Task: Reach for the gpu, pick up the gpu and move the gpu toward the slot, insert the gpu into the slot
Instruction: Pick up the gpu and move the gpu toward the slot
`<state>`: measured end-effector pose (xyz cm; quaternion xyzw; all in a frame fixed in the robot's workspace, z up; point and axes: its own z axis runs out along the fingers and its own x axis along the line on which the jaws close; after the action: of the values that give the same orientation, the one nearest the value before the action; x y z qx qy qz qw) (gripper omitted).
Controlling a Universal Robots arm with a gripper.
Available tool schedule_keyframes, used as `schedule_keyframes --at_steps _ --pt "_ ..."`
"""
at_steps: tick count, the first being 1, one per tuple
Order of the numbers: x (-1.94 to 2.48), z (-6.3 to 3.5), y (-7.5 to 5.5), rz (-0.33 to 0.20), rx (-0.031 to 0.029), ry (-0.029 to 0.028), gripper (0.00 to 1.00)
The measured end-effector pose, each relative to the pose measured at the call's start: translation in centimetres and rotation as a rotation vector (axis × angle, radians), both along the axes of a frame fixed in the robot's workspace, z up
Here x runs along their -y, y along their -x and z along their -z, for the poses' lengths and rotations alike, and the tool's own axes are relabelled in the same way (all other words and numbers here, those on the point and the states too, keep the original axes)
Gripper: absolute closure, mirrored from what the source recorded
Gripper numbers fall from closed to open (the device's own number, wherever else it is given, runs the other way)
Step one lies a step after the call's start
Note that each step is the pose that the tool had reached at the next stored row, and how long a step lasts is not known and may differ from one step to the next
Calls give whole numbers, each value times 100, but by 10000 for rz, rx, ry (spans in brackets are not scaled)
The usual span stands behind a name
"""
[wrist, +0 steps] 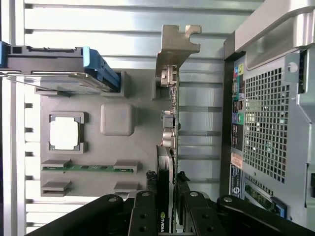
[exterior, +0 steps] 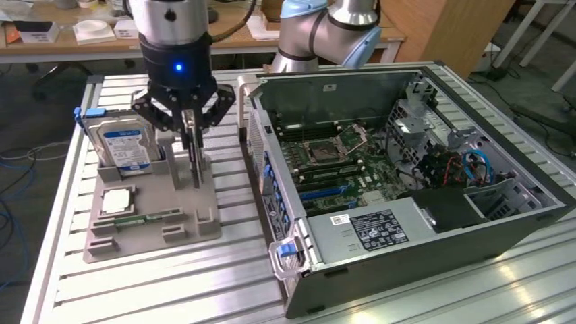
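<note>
Gripper clamped on gpu (edge-on, upright) at grey tray.

Finding: only one word is legible in full.

- Item 1: between the fingers of the black gripper, the gpu, a thin dark green-grey circuit card with a silver metal bracket, bears a small green-white logo mark. Its lettering reads NVIDIA.
- Item 2: just beside the gripper, the boxy silver hard drive carries a blue-white label. The print is illegible.
- Item 3: well apart from the gripper, inside the open black computer case, a black label with white print and a small white sticker stand on a grey metal cover. Neither is readable.
</note>
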<state>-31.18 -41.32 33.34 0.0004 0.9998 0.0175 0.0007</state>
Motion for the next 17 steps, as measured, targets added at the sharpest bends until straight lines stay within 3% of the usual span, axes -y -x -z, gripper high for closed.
schedule_keyframes --at_steps 17 --pt "0 -776 0 -1 -1 2 74"
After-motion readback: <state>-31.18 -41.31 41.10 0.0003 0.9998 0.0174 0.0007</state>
